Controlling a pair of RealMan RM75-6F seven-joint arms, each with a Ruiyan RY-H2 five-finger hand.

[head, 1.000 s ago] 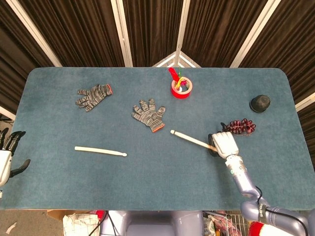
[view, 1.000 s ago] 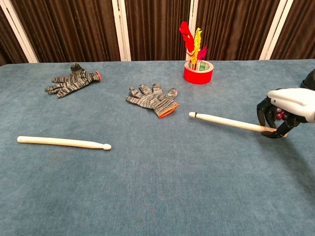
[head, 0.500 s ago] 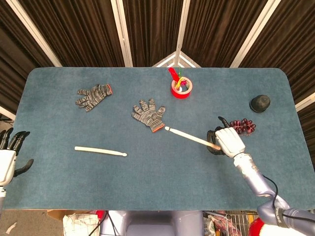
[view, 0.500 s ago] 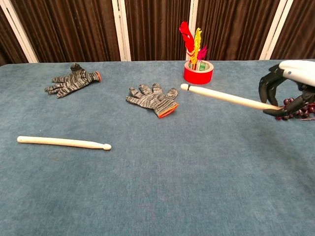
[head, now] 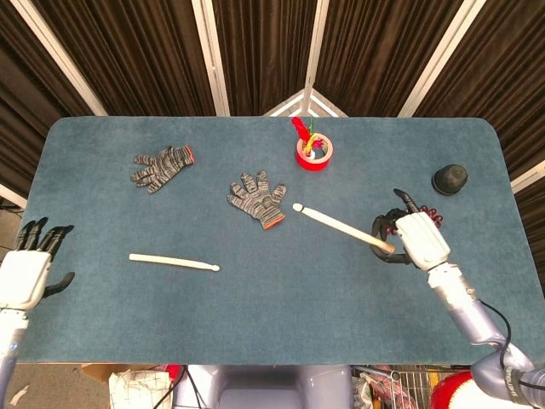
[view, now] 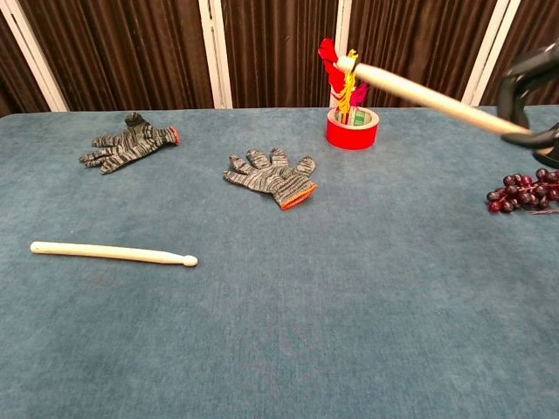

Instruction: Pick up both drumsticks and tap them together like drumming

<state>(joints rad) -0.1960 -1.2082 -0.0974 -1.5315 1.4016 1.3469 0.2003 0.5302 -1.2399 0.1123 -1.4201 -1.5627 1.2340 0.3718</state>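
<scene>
My right hand (head: 415, 239) (view: 533, 96) grips the butt of one pale wooden drumstick (head: 337, 226) (view: 428, 95) and holds it well above the table, tip pointing left. The other drumstick (head: 174, 262) (view: 113, 253) lies flat on the blue table near the front left. My left hand (head: 29, 272) hovers at the table's left edge with fingers spread and nothing in it, well to the left of that stick; the chest view does not show it.
Two grey knit gloves (head: 162, 165) (head: 260, 198) lie at mid-left and centre. A red tape roll holding feathers (head: 313, 151) (view: 352, 127) stands at the back. Dark grapes (view: 522, 191) lie under my right hand, a black dome (head: 450, 178) further back right.
My right hand has lifted its drumstick off the table and raised it high, moving slightly right. My left hand has come down and inward at the left edge.
</scene>
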